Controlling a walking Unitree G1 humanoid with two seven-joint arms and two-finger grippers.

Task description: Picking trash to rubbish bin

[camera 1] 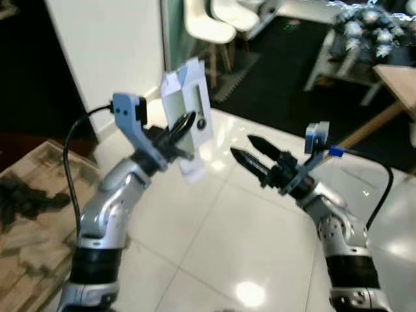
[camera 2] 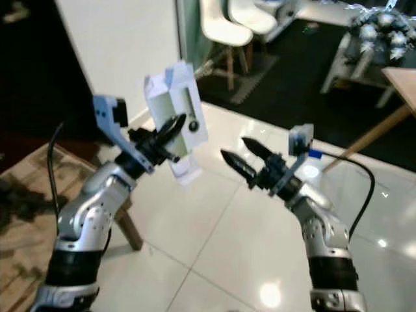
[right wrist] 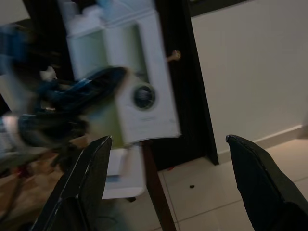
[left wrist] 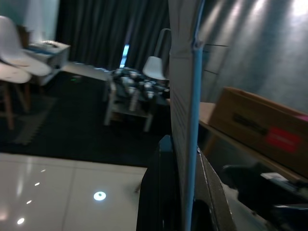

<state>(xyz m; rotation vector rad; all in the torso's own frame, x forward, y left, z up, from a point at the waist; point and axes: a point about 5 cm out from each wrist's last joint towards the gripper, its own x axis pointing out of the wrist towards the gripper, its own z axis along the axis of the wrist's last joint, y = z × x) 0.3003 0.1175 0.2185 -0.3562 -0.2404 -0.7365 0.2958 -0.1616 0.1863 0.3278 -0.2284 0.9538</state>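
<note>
Glossy white tiled floor [camera 1: 227, 240]; cluttered wooden table at its left edge.

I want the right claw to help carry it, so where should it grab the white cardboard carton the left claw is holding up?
Probably the upper half of the white cardboard carton, coming in from the robot's right. The left claw is shut on its lower middle, so the tall upright top stands free, and the right claw already hangs open beside it, apart from it.

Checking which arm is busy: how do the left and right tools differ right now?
The left tool is shut on a white carton, held up off the floor; the right tool is open and holds nothing. The left tool sits higher and nearer the white wall; the right tool points toward the carton. Both are raised over the glossy tiled floor.
</note>
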